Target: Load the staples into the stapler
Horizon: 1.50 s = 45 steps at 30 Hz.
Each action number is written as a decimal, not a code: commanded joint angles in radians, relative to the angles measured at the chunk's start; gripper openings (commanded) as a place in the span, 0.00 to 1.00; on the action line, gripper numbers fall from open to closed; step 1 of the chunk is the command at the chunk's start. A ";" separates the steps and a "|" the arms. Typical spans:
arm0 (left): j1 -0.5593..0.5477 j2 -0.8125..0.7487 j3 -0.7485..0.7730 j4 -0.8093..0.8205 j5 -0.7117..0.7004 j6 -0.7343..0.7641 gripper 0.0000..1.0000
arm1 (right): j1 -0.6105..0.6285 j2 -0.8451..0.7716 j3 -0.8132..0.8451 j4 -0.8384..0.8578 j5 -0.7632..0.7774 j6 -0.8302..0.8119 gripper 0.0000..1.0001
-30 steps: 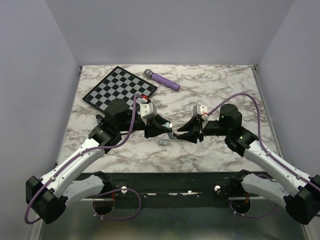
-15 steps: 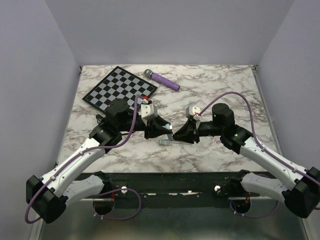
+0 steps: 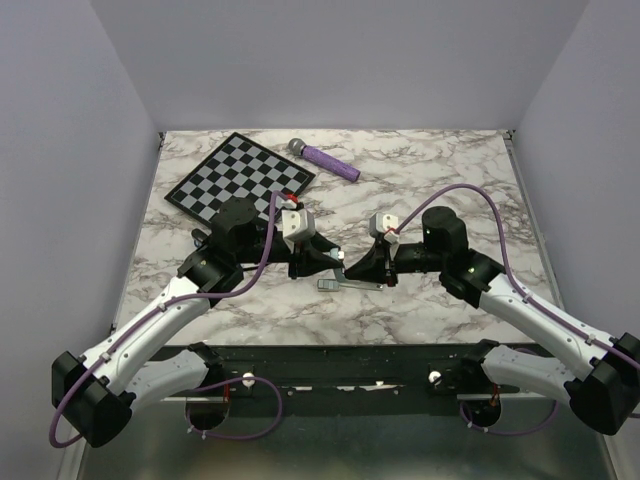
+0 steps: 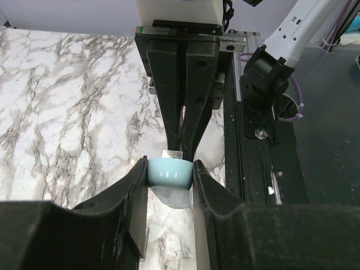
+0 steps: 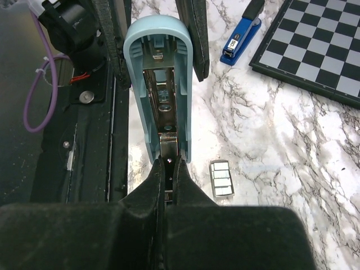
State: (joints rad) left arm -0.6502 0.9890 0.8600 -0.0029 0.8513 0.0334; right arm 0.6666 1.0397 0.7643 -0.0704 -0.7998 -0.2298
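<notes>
A pale light-blue bar with an open metal channel inside is held between both grippers, well above the marble table. My left gripper is shut on its rounded end. My right gripper is shut on the silver metal tongue at its other end. In the top view the two grippers meet at mid table, left and right. The dark blue mini stapler lies on the table beside the chessboard, hidden in the top view. A small block of staples lies on the table beside the bar and also shows in the top view.
A chessboard lies at the back left and also shows in the right wrist view. A purple microphone lies to the right of it. The black front rail of the table runs just beside the bar.
My right gripper has moved left toward the left gripper and now sits closer along the bar. The left arm has barely moved.
</notes>
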 commanded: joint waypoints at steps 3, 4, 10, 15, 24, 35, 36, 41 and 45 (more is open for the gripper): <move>-0.003 -0.038 -0.010 0.032 -0.040 0.037 0.37 | 0.005 -0.009 0.035 -0.040 0.073 -0.002 0.01; -0.005 -0.039 -0.012 0.034 -0.047 0.039 0.44 | 0.005 -0.007 0.033 -0.040 0.074 -0.002 0.01; -0.003 -0.064 -0.035 0.052 -0.167 0.033 0.77 | 0.005 0.014 0.035 -0.045 0.129 0.007 0.01; -0.002 -0.105 -0.055 0.061 -0.352 0.014 0.89 | 0.005 0.045 0.036 -0.034 0.244 0.040 0.01; 0.000 -0.184 -0.078 0.066 -1.016 -0.029 0.99 | 0.007 0.210 0.049 0.096 0.778 0.227 0.01; 0.007 -0.245 -0.148 0.109 -1.307 0.022 0.99 | 0.005 0.502 0.093 0.392 0.969 0.441 0.01; 0.007 -0.247 -0.153 0.115 -1.311 0.026 0.99 | 0.005 0.520 0.098 0.409 0.972 0.451 0.01; 0.007 -0.256 -0.164 0.127 -1.333 0.028 0.99 | 0.008 0.627 0.112 0.521 0.988 0.454 0.01; 0.007 -0.253 -0.170 0.135 -1.305 0.036 0.99 | 0.028 0.690 0.124 0.581 1.030 0.391 0.01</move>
State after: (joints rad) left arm -0.6472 0.7460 0.7044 0.1017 -0.4347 0.0486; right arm 0.6712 1.6775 0.8509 0.3614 0.1520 0.1936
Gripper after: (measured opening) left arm 0.990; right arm 0.042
